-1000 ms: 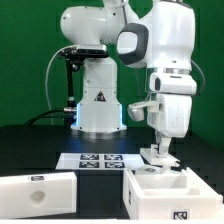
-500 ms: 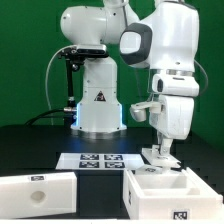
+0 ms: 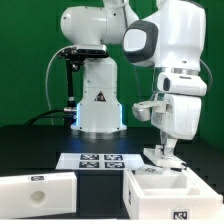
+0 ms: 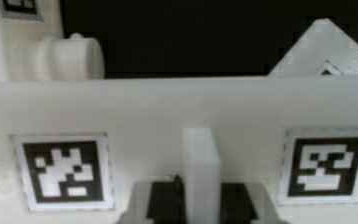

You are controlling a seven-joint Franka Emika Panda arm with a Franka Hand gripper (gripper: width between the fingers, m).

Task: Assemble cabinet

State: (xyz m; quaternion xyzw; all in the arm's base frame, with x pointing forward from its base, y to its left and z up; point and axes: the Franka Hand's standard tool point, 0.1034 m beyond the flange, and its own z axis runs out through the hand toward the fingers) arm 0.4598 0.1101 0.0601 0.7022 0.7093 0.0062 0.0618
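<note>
The cabinet box (image 3: 160, 192), matte white with inner compartments and a tag on its front, stands at the exterior view's lower right. My gripper (image 3: 161, 158) holds a separate white panel above the box's back edge. In the wrist view the held panel (image 4: 176, 105) carries two tags, and a thin upright white rib (image 4: 197, 165) fills the gap between my dark fingers (image 4: 165, 200). The jaws stand closed against that rib. A white slab panel (image 3: 36, 188) with a round hole lies at the lower left, apart from the box.
The marker board (image 3: 95, 160) lies flat on the black table in front of the robot base (image 3: 98, 105). A black stand with cables (image 3: 66, 80) rises at the back left. A green backdrop closes the rear.
The arm's upper links have shifted toward the exterior view's right. The gripper stays at the box's back wall, and the box and slab panel have not moved.
</note>
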